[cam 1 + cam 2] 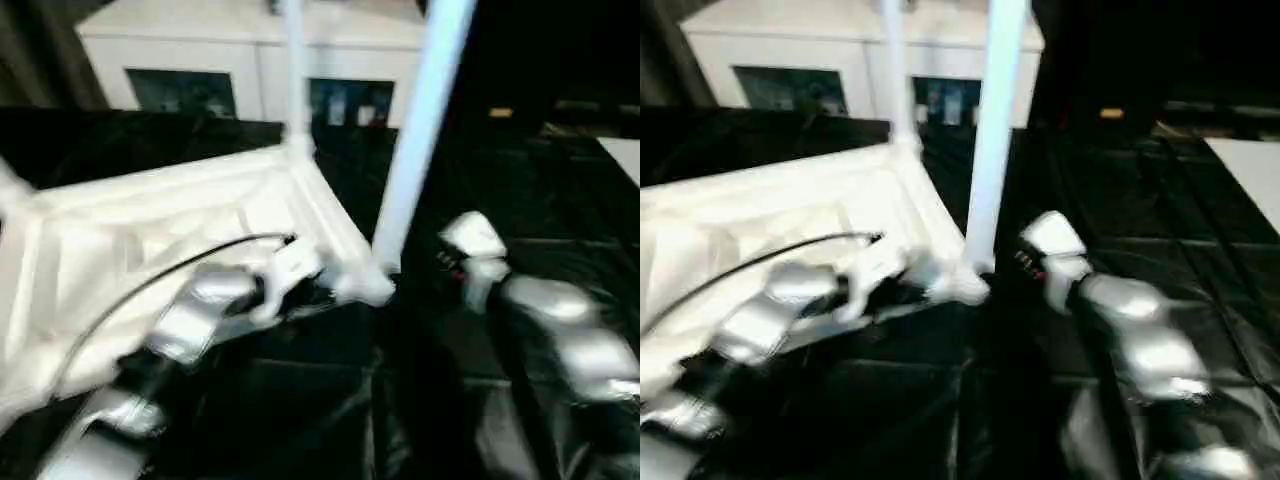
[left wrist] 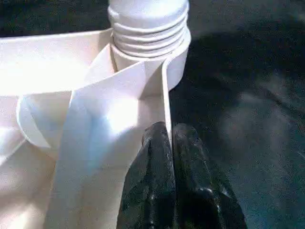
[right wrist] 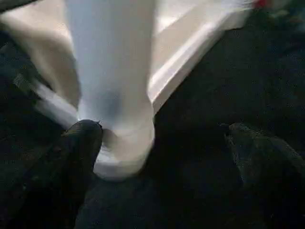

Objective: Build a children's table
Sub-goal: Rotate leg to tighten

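Tabletop (image 1: 150, 240) lies underside up at my ten o'clock, one leg (image 1: 420, 130) standing in its near corner socket. My left claw (image 2: 167, 143) pinches the tabletop's rim just below that socket. My right claw (image 3: 162, 143) gapes wide, apparently beside the leg's base.

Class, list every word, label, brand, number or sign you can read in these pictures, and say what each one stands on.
No text can be read anywhere.
White tabletop and its legs: plain, no markings.
White cabinet behind: dark panels with coloured patches, too blurred to read.
Red marks on the right wrist: too small to read.
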Tool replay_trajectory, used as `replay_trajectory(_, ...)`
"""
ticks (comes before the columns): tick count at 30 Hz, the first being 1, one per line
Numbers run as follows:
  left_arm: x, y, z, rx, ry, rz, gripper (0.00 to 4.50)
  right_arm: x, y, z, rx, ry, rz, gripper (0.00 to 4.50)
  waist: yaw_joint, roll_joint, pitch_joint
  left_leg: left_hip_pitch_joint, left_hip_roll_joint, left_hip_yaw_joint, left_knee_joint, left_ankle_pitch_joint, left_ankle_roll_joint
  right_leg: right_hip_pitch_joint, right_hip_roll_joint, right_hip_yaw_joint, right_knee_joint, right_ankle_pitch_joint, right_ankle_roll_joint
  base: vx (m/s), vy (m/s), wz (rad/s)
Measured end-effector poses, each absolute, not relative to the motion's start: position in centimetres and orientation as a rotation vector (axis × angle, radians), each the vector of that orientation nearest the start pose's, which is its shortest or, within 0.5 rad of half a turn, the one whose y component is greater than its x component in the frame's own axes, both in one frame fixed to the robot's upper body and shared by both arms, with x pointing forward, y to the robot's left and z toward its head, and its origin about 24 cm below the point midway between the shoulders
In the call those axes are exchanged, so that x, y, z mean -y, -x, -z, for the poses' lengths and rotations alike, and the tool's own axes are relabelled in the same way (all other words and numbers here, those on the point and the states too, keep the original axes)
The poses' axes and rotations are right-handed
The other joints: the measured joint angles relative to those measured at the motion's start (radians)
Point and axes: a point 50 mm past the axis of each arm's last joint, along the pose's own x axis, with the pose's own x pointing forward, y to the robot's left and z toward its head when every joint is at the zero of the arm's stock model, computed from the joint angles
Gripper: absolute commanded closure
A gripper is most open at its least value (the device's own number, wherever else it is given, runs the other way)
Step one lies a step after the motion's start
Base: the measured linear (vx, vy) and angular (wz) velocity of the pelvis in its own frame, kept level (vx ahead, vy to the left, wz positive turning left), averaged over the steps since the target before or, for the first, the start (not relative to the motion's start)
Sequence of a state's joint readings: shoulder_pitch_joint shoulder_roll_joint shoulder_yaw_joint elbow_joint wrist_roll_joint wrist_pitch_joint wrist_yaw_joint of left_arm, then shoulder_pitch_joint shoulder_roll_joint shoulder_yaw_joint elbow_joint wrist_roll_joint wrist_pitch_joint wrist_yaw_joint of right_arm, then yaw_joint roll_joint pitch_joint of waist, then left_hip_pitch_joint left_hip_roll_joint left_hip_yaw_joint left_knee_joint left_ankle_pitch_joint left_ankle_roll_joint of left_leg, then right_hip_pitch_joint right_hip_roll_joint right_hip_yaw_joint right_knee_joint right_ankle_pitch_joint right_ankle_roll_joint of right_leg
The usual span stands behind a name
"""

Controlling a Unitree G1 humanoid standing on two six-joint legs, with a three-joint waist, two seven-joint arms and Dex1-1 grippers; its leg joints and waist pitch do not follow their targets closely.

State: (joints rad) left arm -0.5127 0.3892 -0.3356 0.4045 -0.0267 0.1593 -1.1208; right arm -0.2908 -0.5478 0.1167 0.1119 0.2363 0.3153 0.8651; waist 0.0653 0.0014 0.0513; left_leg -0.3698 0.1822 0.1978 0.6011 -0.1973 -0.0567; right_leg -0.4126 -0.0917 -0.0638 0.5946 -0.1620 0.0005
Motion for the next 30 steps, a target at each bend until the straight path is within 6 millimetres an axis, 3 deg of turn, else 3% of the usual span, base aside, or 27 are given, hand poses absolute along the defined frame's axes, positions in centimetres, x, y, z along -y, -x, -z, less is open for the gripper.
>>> replay_trajectory(10,-12.1,-29.3,-5.4,-0.423,-0.395,1.426,4.50,17.0,-27.1,-7.0,-0.359,0.217,-1.109,0.04,0.008,-0.001,0.000,0.001,0.000,0.000,0.001,0.000,0.000,0.003,-0.001,0.001,0.001,0.000,0.000,0.000,0.000,0.00)
replay_trajectory(19,-12.0,-29.1,-5.4,-0.418,-0.395,1.442,4.50,16.8,-27.0,-6.7,-0.382,0.210,-1.136,0.81,0.021,-0.001,0.000,0.001,0.000,0.000,0.001,0.000,0.000,0.003,0.000,0.000,0.001,0.000,0.000,0.000,0.000,0.00)
replay_trajectory(30,-12.2,-29.1,-5.4,-0.431,-0.396,1.436,4.50,16.6,-27.0,-6.3,-0.389,0.177,-1.115,1.70,0.020,-0.001,0.000,0.002,0.000,0.000,0.001,0.000,0.000,0.003,0.000,0.000,0.002,0.000,0.000,0.000,0.000,0.00)
